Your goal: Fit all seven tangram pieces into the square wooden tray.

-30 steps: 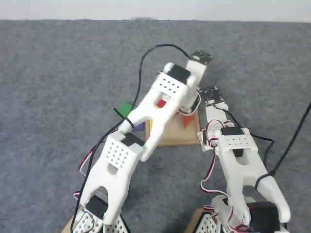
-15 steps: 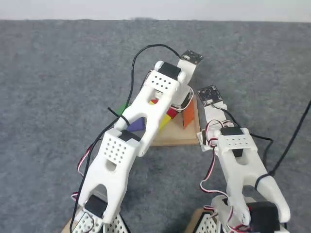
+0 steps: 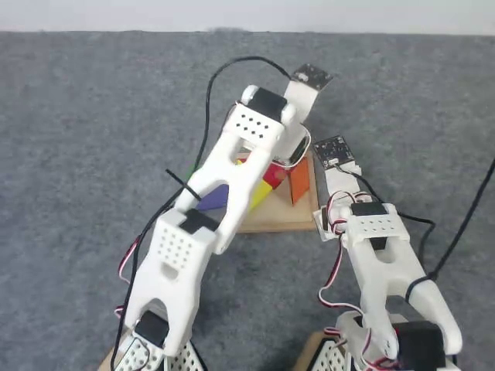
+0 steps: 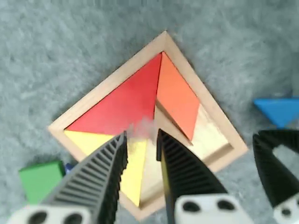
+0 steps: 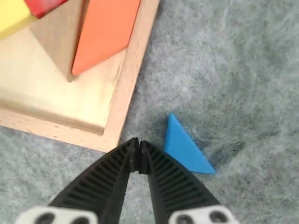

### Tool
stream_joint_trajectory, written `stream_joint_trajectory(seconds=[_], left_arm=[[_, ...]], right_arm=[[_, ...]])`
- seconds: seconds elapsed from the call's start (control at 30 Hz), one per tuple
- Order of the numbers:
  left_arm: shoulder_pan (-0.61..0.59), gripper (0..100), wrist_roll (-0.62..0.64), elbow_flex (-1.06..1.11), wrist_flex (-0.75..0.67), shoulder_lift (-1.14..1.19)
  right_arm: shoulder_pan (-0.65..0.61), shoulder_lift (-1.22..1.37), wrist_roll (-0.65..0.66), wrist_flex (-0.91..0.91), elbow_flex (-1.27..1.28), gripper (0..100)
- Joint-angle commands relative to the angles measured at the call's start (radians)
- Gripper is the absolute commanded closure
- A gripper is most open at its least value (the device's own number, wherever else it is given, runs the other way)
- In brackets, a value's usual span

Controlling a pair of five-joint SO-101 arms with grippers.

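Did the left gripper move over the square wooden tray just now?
Yes, the left gripper shifted leftward in the high view, relative to the wooden tray.

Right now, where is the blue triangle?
In the right wrist view, the blue triangle lies on the grey mat outside the tray, on the right arm's side, beside the right gripper, jaws shut.

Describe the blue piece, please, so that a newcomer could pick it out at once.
Find the square wooden tray on the grey carpet. Just outside its rim, beside the right gripper, lies a flat blue triangle. No other piece is bright blue; the red piece, the yellow piece and the orange piece lie inside the tray.
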Motion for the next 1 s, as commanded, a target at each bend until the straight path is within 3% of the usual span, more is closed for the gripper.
stream_joint_trajectory(seconds=[0.0,0.27,0.47,0.63,0.97], left_arm=[[-0.014,91,-0.034,0.153,-0.032,-0.195],[-0.146,92,-0.063,0.845,-0.367,-0.663],[-0.408,89,-0.086,1.273,-0.586,-0.953],[-0.454,77,-0.221,1.342,-0.606,-0.919],[-0.470,76,-0.341,1.059,-0.548,-0.563]], right_arm=[[0.004,-0.044,0.011,-0.013,-0.008,99.1],[0.002,-0.038,0.009,-0.013,-0.008,99.1],[0.001,-0.036,0.008,-0.015,-0.008,99.1],[-0.028,-0.036,0.008,-0.010,-0.006,99.1],[-0.027,-0.036,0.011,-0.015,0.006,99.1]])
